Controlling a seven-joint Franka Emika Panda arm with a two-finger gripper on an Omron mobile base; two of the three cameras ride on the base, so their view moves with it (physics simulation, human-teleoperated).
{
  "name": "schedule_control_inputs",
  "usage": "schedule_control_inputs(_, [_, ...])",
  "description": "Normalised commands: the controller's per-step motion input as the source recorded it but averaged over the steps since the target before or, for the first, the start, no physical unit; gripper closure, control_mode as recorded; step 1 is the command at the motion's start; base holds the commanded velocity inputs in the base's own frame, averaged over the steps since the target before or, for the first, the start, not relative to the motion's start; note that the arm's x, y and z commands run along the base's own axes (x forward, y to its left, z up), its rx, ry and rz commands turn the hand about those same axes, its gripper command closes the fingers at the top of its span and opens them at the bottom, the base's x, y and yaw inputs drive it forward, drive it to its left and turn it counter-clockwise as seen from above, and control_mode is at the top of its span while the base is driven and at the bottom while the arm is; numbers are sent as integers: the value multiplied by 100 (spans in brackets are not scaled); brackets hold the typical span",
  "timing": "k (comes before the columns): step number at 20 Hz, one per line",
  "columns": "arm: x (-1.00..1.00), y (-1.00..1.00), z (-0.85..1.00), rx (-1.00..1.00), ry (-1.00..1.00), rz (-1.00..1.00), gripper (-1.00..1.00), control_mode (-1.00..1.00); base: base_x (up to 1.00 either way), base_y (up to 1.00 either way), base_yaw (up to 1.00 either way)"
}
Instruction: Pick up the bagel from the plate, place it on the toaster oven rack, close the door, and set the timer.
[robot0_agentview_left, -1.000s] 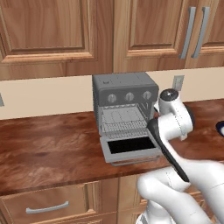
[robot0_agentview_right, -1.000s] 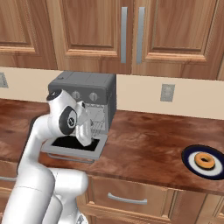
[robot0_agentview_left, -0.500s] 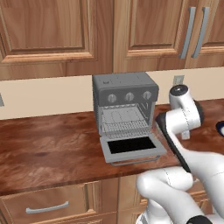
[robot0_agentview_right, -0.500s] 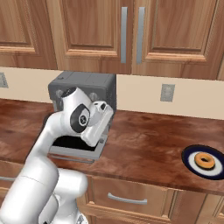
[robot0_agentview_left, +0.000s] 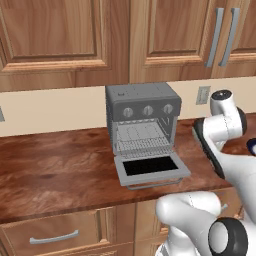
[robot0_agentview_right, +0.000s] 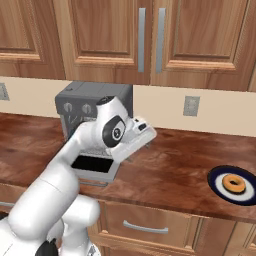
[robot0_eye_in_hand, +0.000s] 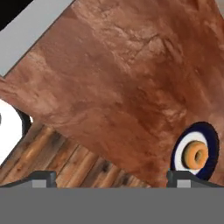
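Observation:
The tan bagel lies in the middle of the dark blue plate at the counter's right end, near the front edge. My gripper hangs above the counter between the toaster oven and the plate, well to the left of the bagel. In the hand view its fingertips stand wide apart, open and empty, with the bagel and plate at the lower right. The door is folded down flat. The silver rack spans the open cavity.
Three round knobs sit in a row above the oven cavity. Wooden wall cabinets hang overhead and a wall outlet is on the backsplash. Bare brown counter stretches between oven and plate; drawers run below the edge.
The arm has swung right, away from the front of the oven toward the plate side of the counter. The gripper stays open. Oven, plate and bagel have not moved.

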Motion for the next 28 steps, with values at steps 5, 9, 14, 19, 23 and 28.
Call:
schedule_control_inputs(5, [4,-66,0,22,-11,-41,-100,-100,0,0,0])
schedule_control_inputs(9, [10,-61,0,19,-4,-36,-100,-100,0,0,0])
schedule_control_inputs(14, [27,-43,0,4,0,-24,-100,-100,0,0,0])
schedule_control_inputs(19, [25,-44,-11,0,0,-10,-100,-100,0,0,0])
schedule_control_inputs(23, [21,-51,-31,0,0,-4,-100,-100,0,0,0])
schedule_control_inputs(28, [11,-54,-33,0,0,-2,-100,-100,0,0,0])
